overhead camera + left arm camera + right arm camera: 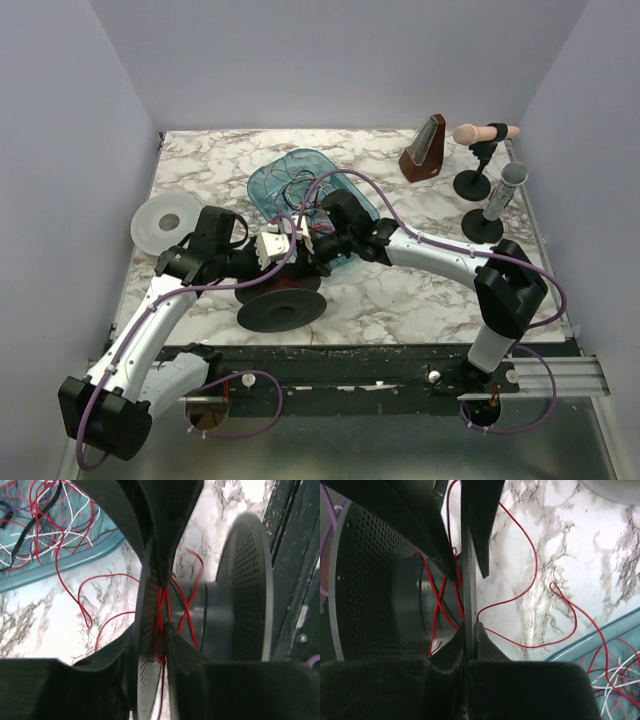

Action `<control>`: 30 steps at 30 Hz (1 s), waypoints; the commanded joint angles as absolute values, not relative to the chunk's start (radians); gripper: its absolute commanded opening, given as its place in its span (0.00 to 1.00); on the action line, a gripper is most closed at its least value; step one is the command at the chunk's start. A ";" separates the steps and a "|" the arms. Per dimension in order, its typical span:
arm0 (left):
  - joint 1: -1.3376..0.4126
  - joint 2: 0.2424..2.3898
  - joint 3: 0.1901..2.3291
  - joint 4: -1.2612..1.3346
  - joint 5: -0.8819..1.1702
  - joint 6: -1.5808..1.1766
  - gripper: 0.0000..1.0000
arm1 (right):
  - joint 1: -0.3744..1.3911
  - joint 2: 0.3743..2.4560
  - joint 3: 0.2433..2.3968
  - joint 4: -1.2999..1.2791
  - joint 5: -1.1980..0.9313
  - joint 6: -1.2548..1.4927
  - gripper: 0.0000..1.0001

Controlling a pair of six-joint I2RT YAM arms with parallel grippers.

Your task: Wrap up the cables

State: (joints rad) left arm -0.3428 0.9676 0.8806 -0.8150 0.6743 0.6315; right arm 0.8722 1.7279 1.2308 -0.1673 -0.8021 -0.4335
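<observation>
A black spool [280,305] with two perforated flanges lies on the marble table. Red cable crosses over its hub [187,612]. My left gripper [154,634] is closing on the rim of one flange [145,680], with a red strand alongside. My right gripper [469,625] is shut on the same flange rim [468,555] from the opposite side. A red cable [536,560] runs loose over the table to the bunch of red, white and black cables [295,185] in the teal tray [262,190].
A white disc [168,220] lies at the left. A metronome [423,150] and two microphones on stands [485,133] [505,185] stand at the back right. The table's dark front edge [380,352] is just in front of the spool.
</observation>
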 commanded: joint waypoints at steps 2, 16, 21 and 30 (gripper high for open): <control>-0.353 0.956 0.818 -0.965 0.664 0.748 0.20 | 0.856 1.694 1.223 0.057 -0.850 -0.362 0.01; -0.353 0.934 0.922 -0.845 0.615 0.522 0.00 | 0.838 1.655 1.224 0.072 -0.741 -0.239 0.46; -0.351 0.916 1.000 -0.836 0.574 0.450 0.00 | 0.807 1.602 1.223 0.074 -0.726 -0.189 0.56; -0.351 0.917 1.118 -0.758 0.252 0.203 0.00 | 0.782 1.465 1.178 0.106 -0.609 -0.124 0.68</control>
State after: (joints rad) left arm -0.3504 0.9184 1.0142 -0.8536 0.4633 0.3820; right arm 0.7895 1.5406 1.1969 0.0547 -0.7132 -0.1841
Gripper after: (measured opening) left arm 0.027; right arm 0.656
